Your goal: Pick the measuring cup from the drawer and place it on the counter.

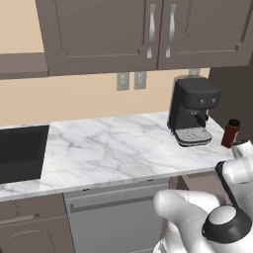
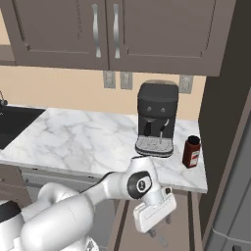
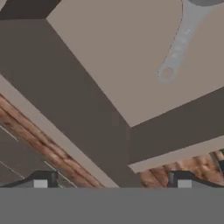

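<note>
One pincer (image 3: 112, 181) hung over the open drawer (image 3: 109, 57), fingers spread, grasping nothing. Reach step, I judged. Cup (image 3: 177, 48) lay at the drawer's far corner, bowl cut off by the frame, handle showing. Next: advance, centre on it, descend. Table (image 1: 113, 148) above waited bare nearby.

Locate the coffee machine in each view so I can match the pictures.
Left base view: coffee machine at the right, standing on the counter.
Right base view: near the centre, on the same counter.
Hand view: aimed into the drawer instead.
Shared landmark: the dark red bottle just right of the machine in both base views.
</note>
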You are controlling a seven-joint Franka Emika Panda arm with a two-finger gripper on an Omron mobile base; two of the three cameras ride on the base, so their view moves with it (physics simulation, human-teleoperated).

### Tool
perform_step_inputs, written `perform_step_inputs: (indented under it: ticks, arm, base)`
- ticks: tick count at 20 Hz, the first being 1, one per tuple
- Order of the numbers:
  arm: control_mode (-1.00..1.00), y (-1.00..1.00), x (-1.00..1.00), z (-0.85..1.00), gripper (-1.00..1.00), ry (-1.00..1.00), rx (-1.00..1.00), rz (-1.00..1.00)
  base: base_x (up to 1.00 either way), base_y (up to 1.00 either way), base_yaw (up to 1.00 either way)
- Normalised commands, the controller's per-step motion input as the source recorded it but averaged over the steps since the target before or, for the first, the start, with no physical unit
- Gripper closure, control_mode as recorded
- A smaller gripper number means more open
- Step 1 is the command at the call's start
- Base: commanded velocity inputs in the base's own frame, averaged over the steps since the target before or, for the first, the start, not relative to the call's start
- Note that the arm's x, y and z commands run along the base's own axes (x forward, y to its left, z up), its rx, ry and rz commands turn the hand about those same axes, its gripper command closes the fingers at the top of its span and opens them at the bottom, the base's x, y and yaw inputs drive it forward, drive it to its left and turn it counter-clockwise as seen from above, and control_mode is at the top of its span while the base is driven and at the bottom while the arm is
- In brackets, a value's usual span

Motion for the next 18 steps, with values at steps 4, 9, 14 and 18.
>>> perform_step_inputs:
  ticks: [4,9,14,18]
  arm:
    - [-1.00,0.00,0.47,-0.33,-1.00,-0.25,0.00,0.00]
    - [-1.00,0.00,0.76,-0.44,-1.00,-0.10,0.03,0.00]
    - [-1.00,-0.14,0.72,-0.66,-1.00,-0.02,0.09,-0.03]
    - [-1.00,-0.07,0.48,-0.74,-1.00,-0.03,0.14,-0.10]
  base:
    - [0.00,0.00,0.00]
    - [0.00,0.00,0.00]
    - [0.00,0.00,0.00]
    - [0.00,0.00,0.00]
